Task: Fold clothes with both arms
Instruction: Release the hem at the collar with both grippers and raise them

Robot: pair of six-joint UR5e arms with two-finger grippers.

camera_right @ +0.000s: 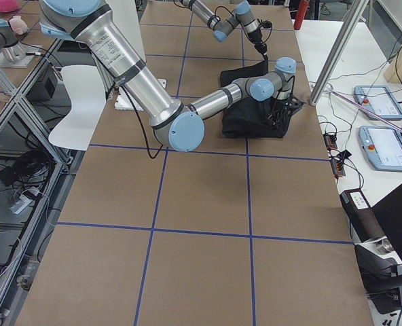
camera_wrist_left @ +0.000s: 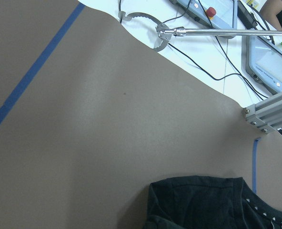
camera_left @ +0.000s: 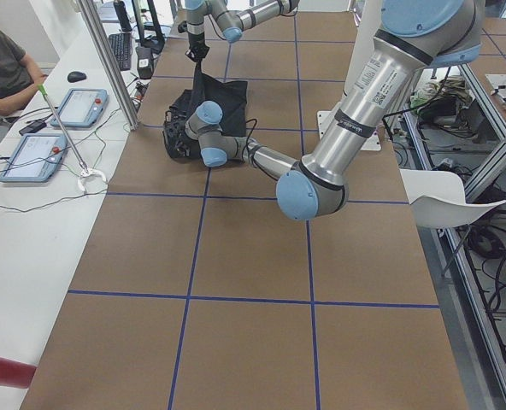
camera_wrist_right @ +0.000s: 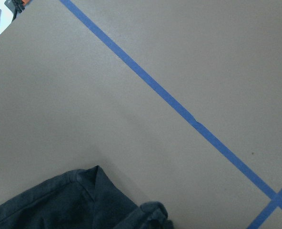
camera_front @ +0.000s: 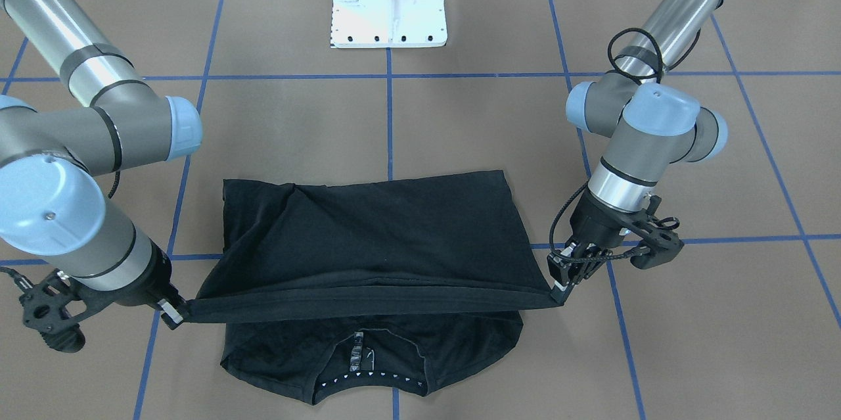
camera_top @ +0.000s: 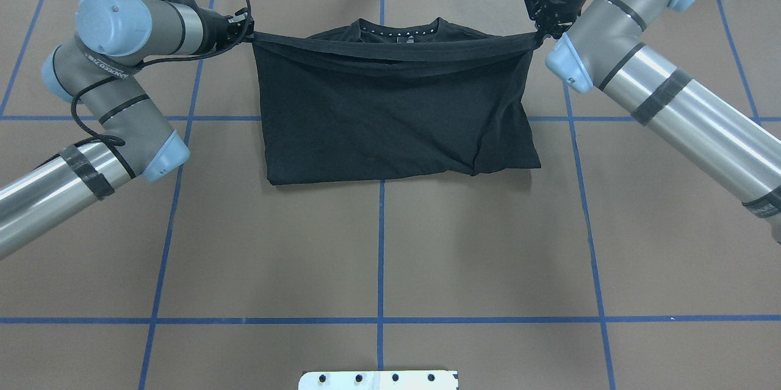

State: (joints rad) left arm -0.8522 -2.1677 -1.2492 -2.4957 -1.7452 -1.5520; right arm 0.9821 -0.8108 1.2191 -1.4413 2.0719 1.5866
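**A:** On the far half of the table (camera_top: 378, 243) our black T-shirt (camera_top: 390, 115) lies centred, with its collar (camera_top: 398, 28) toward the far edge. How far along are we?

**B:** Midway through a fold, we judge. The sleeves look tucked in, which leaves a rectangle. One edge is raised and stretched taut, just short of the collar.

**A:** What holds that edge?

**B:** Our left gripper (camera_top: 247, 33) pinches one end and our right gripper (camera_top: 540, 33) pinches the other. Both are clamped on cloth.

**A:** And what is left for us?

**B:** We lay that edge down and let go. We may also need one more fold across.
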